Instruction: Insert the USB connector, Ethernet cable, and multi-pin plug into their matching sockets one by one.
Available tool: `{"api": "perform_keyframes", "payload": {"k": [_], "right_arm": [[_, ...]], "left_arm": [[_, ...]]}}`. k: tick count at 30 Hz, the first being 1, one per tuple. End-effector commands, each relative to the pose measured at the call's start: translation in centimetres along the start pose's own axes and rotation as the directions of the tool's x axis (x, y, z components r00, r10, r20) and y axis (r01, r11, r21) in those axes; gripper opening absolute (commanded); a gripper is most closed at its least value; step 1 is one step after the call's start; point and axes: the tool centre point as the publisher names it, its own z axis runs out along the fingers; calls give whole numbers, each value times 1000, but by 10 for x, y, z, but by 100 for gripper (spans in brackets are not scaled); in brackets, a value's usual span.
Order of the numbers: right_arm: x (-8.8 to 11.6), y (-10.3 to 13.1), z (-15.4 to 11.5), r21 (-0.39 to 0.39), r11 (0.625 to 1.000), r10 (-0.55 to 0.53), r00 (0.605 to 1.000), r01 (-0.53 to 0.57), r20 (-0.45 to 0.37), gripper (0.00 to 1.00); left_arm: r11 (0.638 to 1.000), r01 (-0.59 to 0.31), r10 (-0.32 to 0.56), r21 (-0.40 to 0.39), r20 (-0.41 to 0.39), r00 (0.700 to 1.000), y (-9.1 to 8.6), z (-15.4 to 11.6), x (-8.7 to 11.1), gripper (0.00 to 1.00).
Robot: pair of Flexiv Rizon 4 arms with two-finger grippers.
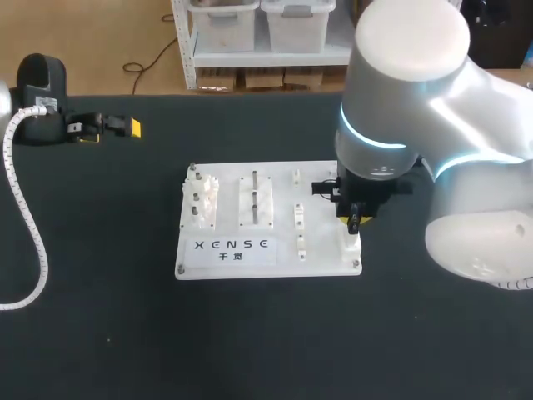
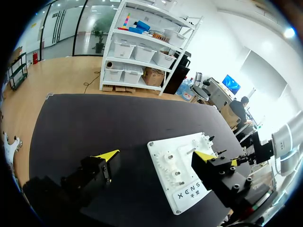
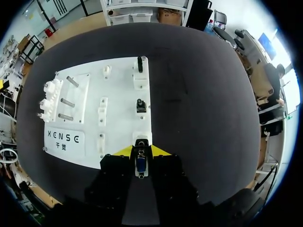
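At the board's (image 1: 321, 258) near right corner, the right gripper (image 3: 141, 152) is clenched on a plug (image 3: 140, 164) at its socket (image 3: 141, 137), not yet let go, while the left gripper (image 2: 155, 155) hangs spread and empty far left, and I cannot tell if other plugs are in.

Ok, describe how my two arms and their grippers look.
The right arm is a bulky rounded white-silver shell with glowing light-blue rings at its joints. The left gripper and right gripper are black, their fingers ending in bright yellow tips. A white spiral-wrapped cable runs to the left gripper.
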Motion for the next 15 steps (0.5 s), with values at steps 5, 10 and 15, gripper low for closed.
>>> {"api": "perform_keyframes", "payload": {"k": [5,10,15], "right_arm": [[6,1,9,6,1000,9,1000,-9,-7,0],[3,2,17,2,1000,30,999,-30,-29,0],[1,4,25,-7,999,42,998,-43,-56,0]], "left_arm": [[1000,0,0,0,0,1000,0,0,0,100],[1000,0,0,0,0,1000,0,0,0,100],[1000,0,0,0,0,1000,0,0,0,100]]}}
